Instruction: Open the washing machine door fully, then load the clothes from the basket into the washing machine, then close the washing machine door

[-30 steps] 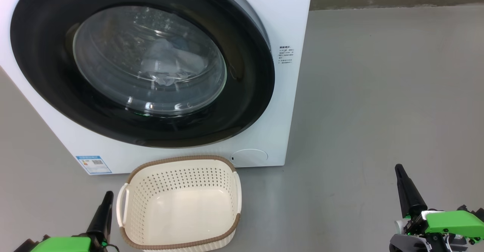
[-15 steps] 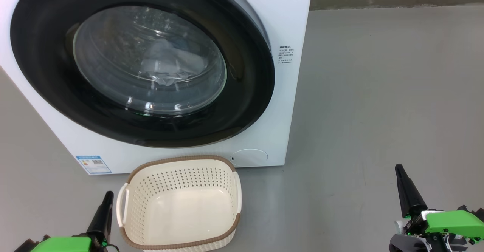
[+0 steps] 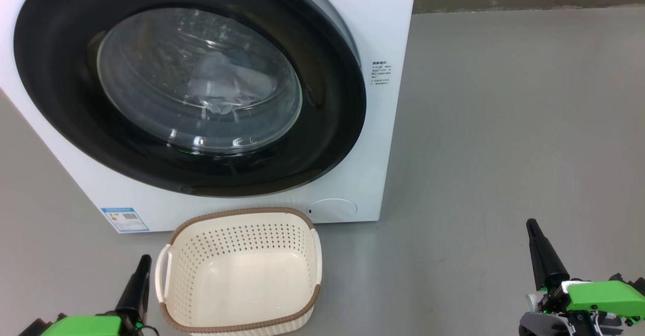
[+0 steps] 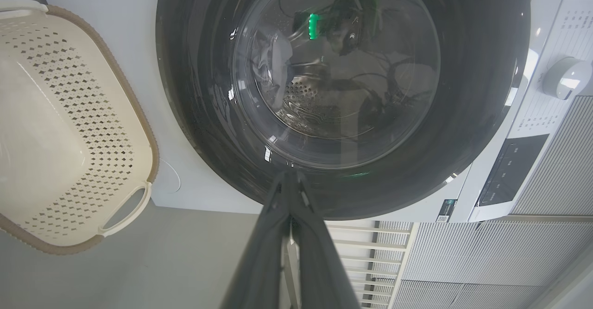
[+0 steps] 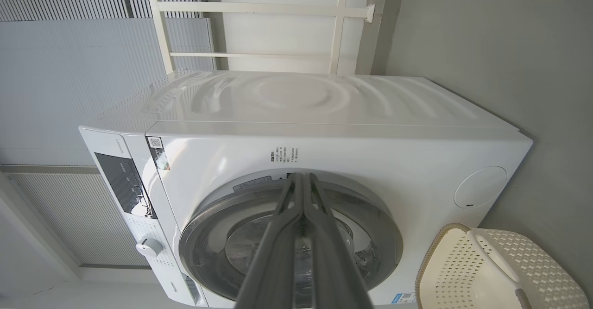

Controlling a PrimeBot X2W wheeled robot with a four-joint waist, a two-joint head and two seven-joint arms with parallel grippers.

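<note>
The white washing machine (image 3: 383,34) fills the upper left of the head view. Its round black-rimmed door (image 3: 322,139) lies flush against the front, shut. Through the glass window, clothes (image 3: 221,81) lie inside the drum, pale blue and white. The cream basket (image 3: 239,270) stands on the floor just before the machine, with nothing in it. My left gripper (image 3: 143,261) is shut and empty, just left of the basket. My right gripper (image 3: 531,225) is shut and empty, far off at the lower right. The wrist views show each pair of fingers (image 4: 289,179) (image 5: 301,179) pressed together, pointing at the door.
Grey floor (image 3: 504,124) stretches wide to the right of the machine, up to a wall base at the back. A small blue label (image 3: 124,219) and a round white cap (image 3: 331,209) sit low on the machine's front. A control panel and knob (image 4: 567,77) are on its top end.
</note>
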